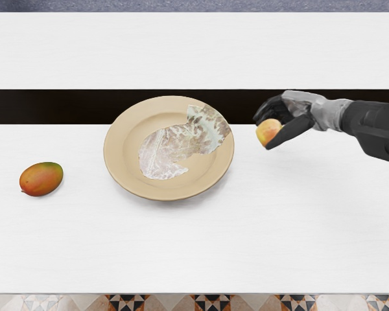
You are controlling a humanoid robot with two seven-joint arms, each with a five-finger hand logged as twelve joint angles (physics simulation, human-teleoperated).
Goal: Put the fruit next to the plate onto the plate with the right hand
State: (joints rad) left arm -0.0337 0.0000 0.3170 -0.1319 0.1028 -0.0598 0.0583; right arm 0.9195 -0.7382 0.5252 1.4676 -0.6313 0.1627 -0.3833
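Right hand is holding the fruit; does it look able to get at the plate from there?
Probably yes. The right hand grips the small fruit just right of the plate, and nothing shows on the table between them. The mango lies beyond the plate's left side, out of the way.

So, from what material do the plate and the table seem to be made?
The plate looks like matte beige ceramic or stoneware: the colour is even, there are no sharp highlights, and the rim is raised. There is a grey-white marbled patch on it; I cannot tell what that is. The table looks like white painted or laminated wood, with faint horizontal streaks.
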